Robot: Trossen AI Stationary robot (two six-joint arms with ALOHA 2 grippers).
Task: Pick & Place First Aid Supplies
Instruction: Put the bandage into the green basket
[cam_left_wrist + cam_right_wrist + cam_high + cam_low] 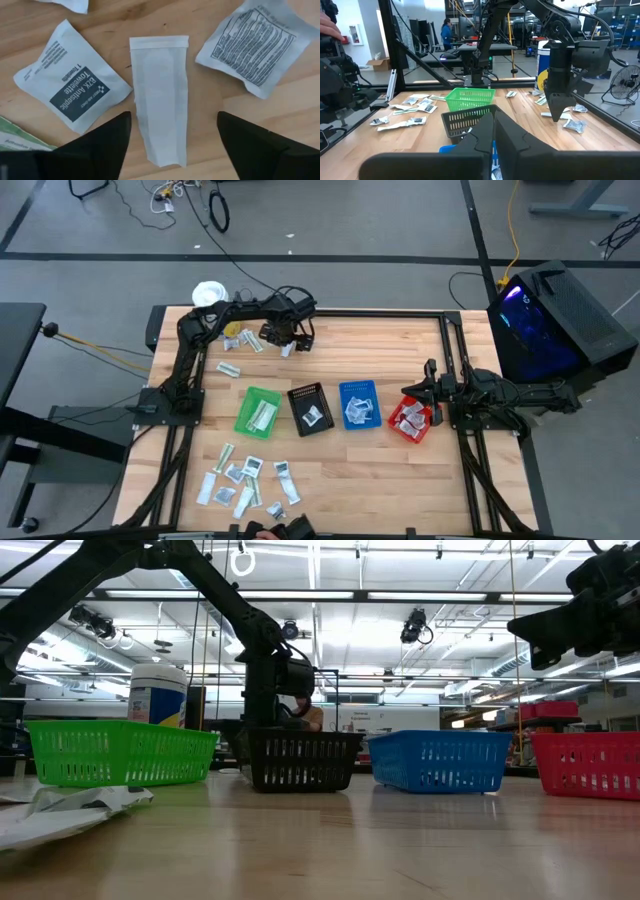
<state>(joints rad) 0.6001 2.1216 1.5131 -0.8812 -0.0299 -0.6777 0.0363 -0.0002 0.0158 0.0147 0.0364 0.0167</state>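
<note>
Green bin (pixel 258 411), black bin (pixel 310 408), blue bin (pixel 359 404), red bin (pixel 411 421) each hold sachets; left claw (pixel 170 131) gapes wide, empty, over a white strip packet (pixel 160 98); right claw (pixel 494 131) shut, empty.

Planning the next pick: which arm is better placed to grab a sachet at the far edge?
Left. Its claw hangs open straddling a plain white strip packet. The right claw is shut, beside the red bin.

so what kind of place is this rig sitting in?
Looks like an industrial lab or workshop, not a clinic. Rows of strip lights hang from an open ceiling, cables trail over a bare grey floor, and other workbenches stand behind, with a person among them.
</note>
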